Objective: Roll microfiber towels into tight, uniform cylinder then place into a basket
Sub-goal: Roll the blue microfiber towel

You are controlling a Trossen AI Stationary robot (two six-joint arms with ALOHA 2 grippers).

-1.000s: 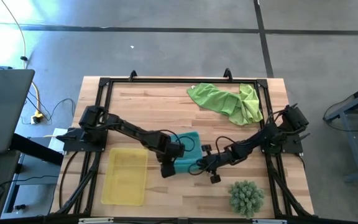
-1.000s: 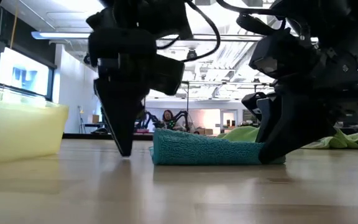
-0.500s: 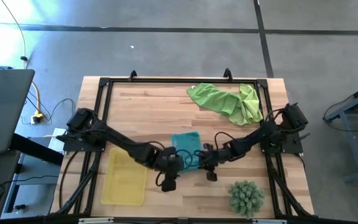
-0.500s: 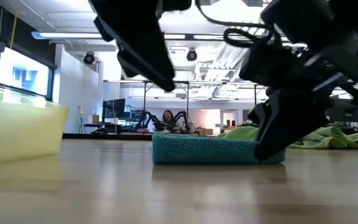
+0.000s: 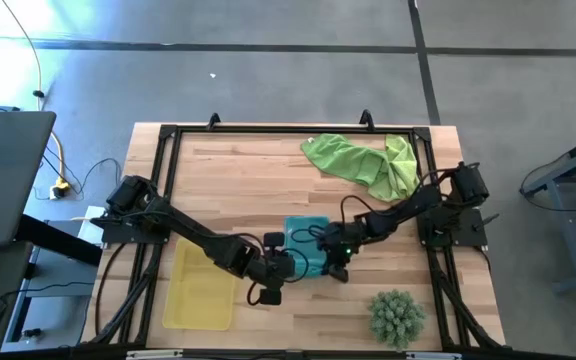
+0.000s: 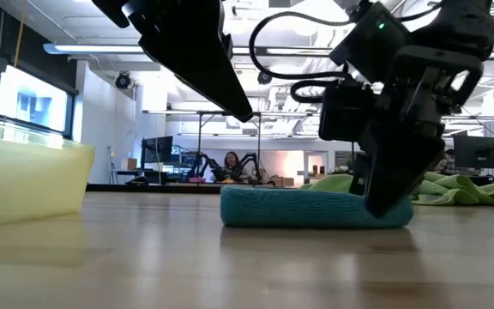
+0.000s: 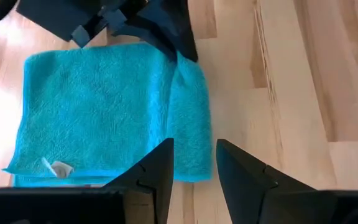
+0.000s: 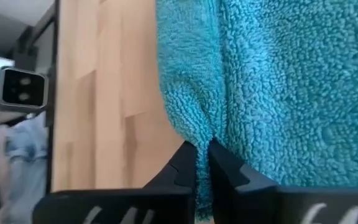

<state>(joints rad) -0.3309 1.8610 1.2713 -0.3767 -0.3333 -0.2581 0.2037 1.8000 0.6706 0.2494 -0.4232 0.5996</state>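
The teal microfiber towel (image 5: pixel 306 243) lies folded flat on the table's middle, near the front. It also shows in the low view (image 6: pixel 311 209) and in the left wrist view (image 7: pixel 98 106). My right gripper (image 8: pixel 202 149) is shut on its right end (image 6: pixel 384 199). My left gripper (image 7: pixel 192 144) hangs open above the towel's near left part (image 5: pixel 284 268), well clear of it in the low view (image 6: pixel 225 90). One lime green towel lies crumpled at the far right. The yellow basket (image 5: pixel 200 285) stands at the near left. My right gripper pinches a raised fold of the teal towel's right edge (image 8: pixel 194 127) between its two fingers. The fingers (image 7: pixel 180 50) slant down onto it from the table's right. The rest of the towel lies flat on the table.
A spiky green ball plant (image 5: pixel 396 316) sits at the near right corner. The black frame rails (image 5: pixel 168 135) run round the table. Bare wood shows between the teal towel and the green towel.
My left gripper has risen from the table beside the towel's left end, tipped over and drawn toward the near edge. My right gripper has rolled, staying at the towel's right end. The towel has slid slightly to the right.
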